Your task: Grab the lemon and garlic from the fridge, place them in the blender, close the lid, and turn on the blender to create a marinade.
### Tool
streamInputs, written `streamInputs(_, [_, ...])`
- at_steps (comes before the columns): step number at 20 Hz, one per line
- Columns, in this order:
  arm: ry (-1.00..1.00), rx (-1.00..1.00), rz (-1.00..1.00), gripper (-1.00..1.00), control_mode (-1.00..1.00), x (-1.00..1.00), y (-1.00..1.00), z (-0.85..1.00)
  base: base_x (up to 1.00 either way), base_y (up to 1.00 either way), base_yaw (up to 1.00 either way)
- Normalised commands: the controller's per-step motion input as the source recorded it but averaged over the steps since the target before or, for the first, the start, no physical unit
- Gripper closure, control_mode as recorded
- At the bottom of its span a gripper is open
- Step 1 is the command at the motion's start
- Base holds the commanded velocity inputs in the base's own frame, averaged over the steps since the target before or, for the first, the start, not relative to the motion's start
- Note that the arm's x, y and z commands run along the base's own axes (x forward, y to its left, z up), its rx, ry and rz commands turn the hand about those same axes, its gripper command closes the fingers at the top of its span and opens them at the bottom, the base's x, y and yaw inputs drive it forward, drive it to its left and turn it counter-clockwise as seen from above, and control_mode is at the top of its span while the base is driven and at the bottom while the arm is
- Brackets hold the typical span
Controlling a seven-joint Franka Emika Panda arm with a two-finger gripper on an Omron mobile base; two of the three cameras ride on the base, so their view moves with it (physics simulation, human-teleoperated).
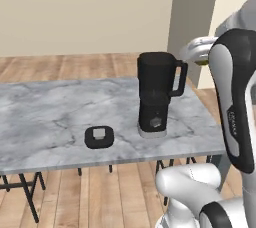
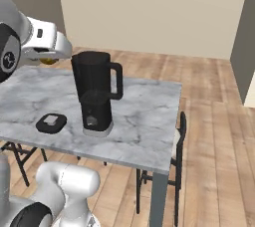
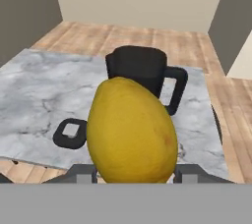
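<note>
- The lemon (image 3: 131, 130) is sitting clamped in your gripper (image 3: 133, 171), looming large and yellow in the hand view; in the right base view a sliver of it (image 2: 47, 61) is peeking out under the hand.
- Your jaws are standing wide apart, pressing on the lemon from both sides; fingertips are mostly hidden behind the fruit.
- You are carrying it above and off to one side of the blender (image 1: 157, 94), not yet over the jug mouth.
- The blender is standing upright on the marble table (image 1: 45, 112), jug open at the top, handle pointing away from the lid.
- The lid (image 1: 99, 136) is lying flat on the table beside the blender base, apart from it, grey knob facing up.
- Step in hand, as I judge it: you are hauling the lemon to the jug; garlic, lid and knob are all waiting.
- Next move is calling for you to centre the hand over the open jug mouth (image 3: 135, 56), lower a bit, then let go so the fruit drops inside rather than bouncing off the rim.
- Watch the jug handle (image 2: 117, 80) while you are coming in.
- Black stools (image 2: 175, 144) are tucked under the table edge.
</note>
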Motion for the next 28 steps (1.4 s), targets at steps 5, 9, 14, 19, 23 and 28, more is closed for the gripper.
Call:
streamInputs(5, [0.17,0.00,0.00,1.00,-1.00,0.98,0.15,-0.05,0.00,0.00,0.00])
streamInputs(9, [0.16,0.00,0.00,1.00,-1.00,0.84,0.00,-0.47,0.00,0.00,0.00])
streamInputs(14, [0.10,0.00,0.00,1.00,-1.00,0.75,-0.02,-0.22,0.00,0.00,0.00])
streamInputs(19, [0.06,0.00,0.00,1.00,-1.00,0.61,0.00,-0.11,0.00,0.00,0.00])
streamInputs(23, [0.01,0.00,0.00,1.00,-1.00,0.13,0.00,-0.39,0.00,0.00,0.00])
streamInputs(28, [0.00,0.00,0.00,1.00,-1.00,0.01,0.00,-0.44,0.00,0.00,0.00])
